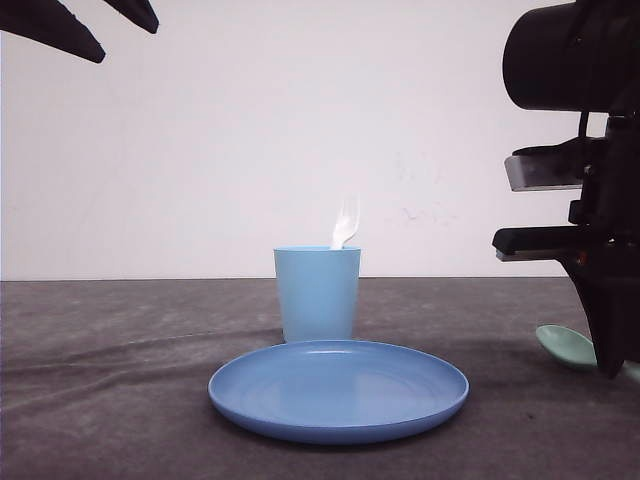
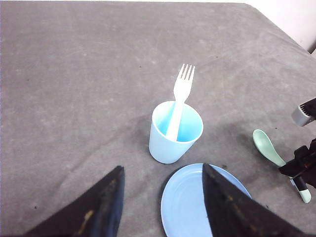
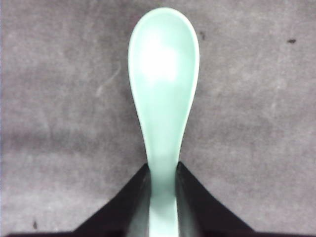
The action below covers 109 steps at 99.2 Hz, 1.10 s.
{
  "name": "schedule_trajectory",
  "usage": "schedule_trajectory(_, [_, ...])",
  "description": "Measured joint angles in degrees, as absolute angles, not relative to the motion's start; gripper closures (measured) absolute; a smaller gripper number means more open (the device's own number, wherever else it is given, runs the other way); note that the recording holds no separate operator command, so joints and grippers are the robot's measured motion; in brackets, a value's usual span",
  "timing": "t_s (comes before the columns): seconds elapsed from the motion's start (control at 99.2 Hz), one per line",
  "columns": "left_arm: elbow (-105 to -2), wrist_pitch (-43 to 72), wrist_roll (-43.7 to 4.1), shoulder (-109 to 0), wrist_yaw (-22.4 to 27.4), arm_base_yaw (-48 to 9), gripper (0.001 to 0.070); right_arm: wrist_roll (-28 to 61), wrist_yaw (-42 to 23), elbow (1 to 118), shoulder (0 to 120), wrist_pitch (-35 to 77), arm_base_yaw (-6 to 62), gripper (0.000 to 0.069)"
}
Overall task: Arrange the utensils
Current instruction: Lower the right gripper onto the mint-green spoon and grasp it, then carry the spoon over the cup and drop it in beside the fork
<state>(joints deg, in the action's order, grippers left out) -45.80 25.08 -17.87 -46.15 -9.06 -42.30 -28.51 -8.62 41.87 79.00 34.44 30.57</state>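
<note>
The right hand (image 3: 163, 197) is down at the grey worktop (image 1: 100, 400), its two fingers pinching the handle of the pale mint-green spoon (image 3: 163, 84). The spoon lies flat on the worktop with its bowl pointing away from the hand; the fingers touch the handle on both sides just behind the neck. In the front view the spoon's bowl (image 1: 566, 345) shows beside the lower tip of the right hand, near the right edge of the worktop and well apart from the cup.

The left hand (image 2: 163, 207) hangs above the worktop with its fingers spread wide, holding nothing. The white fork (image 2: 180, 101) stands tilted in the light blue cup (image 2: 174, 133), tines up, handle resting inside. The round blue plate (image 1: 338, 388) lies just in front of the cup, between the cup and the robot.
</note>
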Motion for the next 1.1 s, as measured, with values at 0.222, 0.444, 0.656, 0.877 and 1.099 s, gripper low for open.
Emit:
schedule_trajectory(0.222, [-45.8, 25.3, -17.9, -46.2, -9.1, -42.3, 0.0413, -27.5, -9.1, 42.4, 77.1, 34.1, 30.7, 0.0629])
schedule_trajectory(0.444, [-45.8, 25.5, -18.0, -46.2, -9.1, -42.3, 0.0413, -23.9, -9.8, 49.5, 68.2, 32.1, 31.0, 0.0629])
schedule_trajectory(0.656, [-45.8, 25.3, -18.1, -46.2, -9.1, -42.3, 0.0413, -20.3, -9.9, 54.9, 65.8, 20.4, 35.5, 0.0630])
schedule_trajectory(0.877, [-45.8, 25.3, -18.3, -46.2, -9.0, -42.3, 0.0413, -16.9, -9.9, 54.9, 70.8, 3.9, 41.1, 0.0630])
schedule_trajectory(1.099, [-45.8, 25.5, -18.3, -46.2, -8.7, -42.3, 0.0413, -12.3, -9.8, 54.9, 81.0, -7.1, 43.2, 0.0630])
